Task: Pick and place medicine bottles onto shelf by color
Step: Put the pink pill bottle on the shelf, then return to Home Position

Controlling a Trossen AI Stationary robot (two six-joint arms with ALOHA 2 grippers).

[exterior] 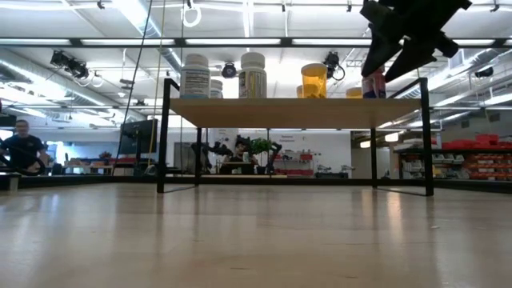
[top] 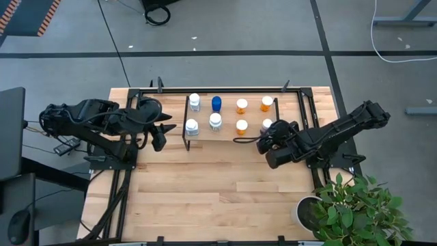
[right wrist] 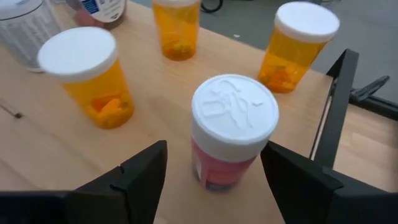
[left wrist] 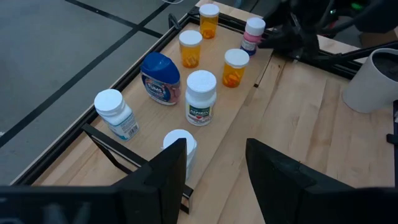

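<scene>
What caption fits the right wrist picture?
Open right gripper around a pink bottle standing on the shelf.

This is a big lab or workshop room. Long lights [exterior: 240, 42] run across the ceiling. The floor [top: 239, 27] is grey with cables [top: 158, 14] on it. Far back stand racks [exterior: 472, 160] with red bins, and a person [exterior: 22, 148] at the far left.
</scene>
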